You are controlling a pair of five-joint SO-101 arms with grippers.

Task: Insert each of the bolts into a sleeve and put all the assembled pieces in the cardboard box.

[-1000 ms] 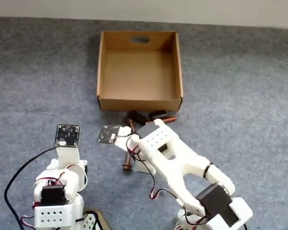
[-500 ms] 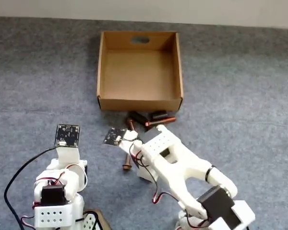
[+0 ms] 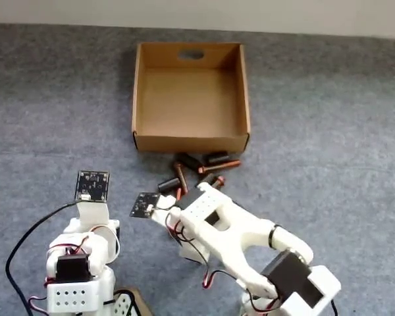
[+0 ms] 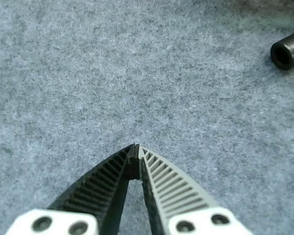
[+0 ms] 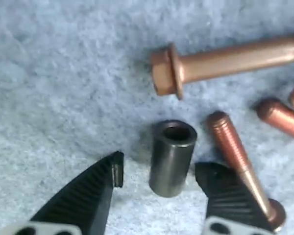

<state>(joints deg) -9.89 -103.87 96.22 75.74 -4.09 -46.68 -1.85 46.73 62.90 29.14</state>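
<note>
Sleeve (image 5: pixel 172 159) x1 in open R hand (image 5: pixel 164 172), box (image 3: pixel 191 142) x1.

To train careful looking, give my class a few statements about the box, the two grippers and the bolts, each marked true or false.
1. The cardboard box is empty. True.
2. The right gripper is shut on a bolt. False: it is open, with one finger on each side of a dark sleeve.
3. The left gripper is shut above the carpet. True.
4. Every bolt already sits in a sleeve. False: a bolt lies bare on the carpet.
</note>
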